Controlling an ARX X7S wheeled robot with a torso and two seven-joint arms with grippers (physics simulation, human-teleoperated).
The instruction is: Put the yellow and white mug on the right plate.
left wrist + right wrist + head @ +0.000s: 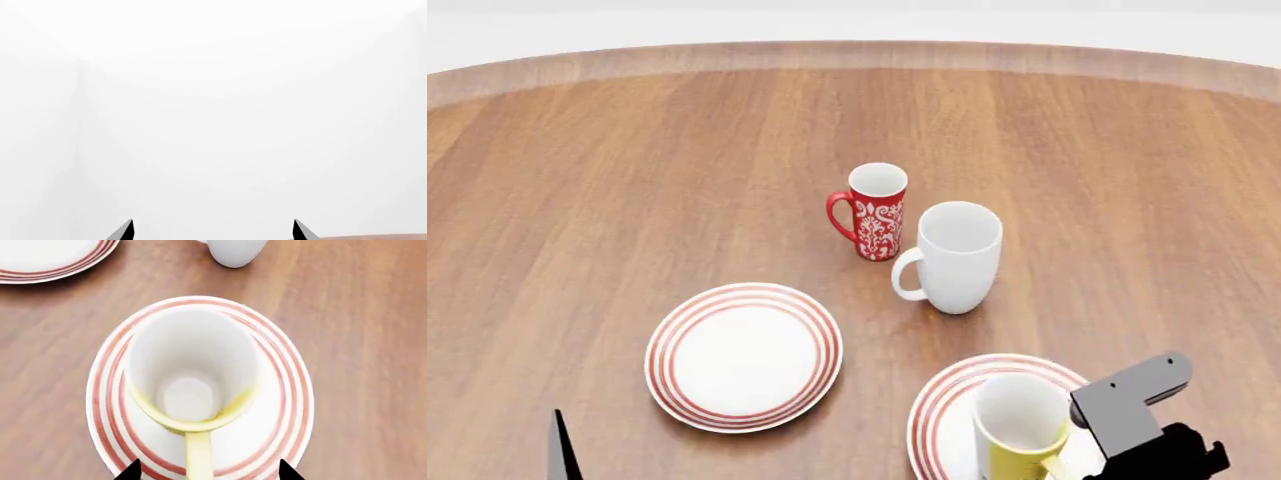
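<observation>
The yellow and white mug (1018,428) stands upright on the right plate (941,415) at the near right of the table. In the right wrist view I look down into the mug's white inside (190,375); its yellow handle (198,455) points back between my right gripper's fingertips. My right gripper (209,471) is open, its jaws wide apart on either side of the handle and not touching it. In the head view its body (1134,425) sits just right of the mug. My left gripper (213,231) is open and empty, facing a blank white background.
The left plate (745,355) lies left of the right one. A tall plain white mug (957,256) and a slim red-and-white patterned mug (877,211) stand behind the plates. My left fingertip (561,450) shows at the near left over the wooden table (587,180).
</observation>
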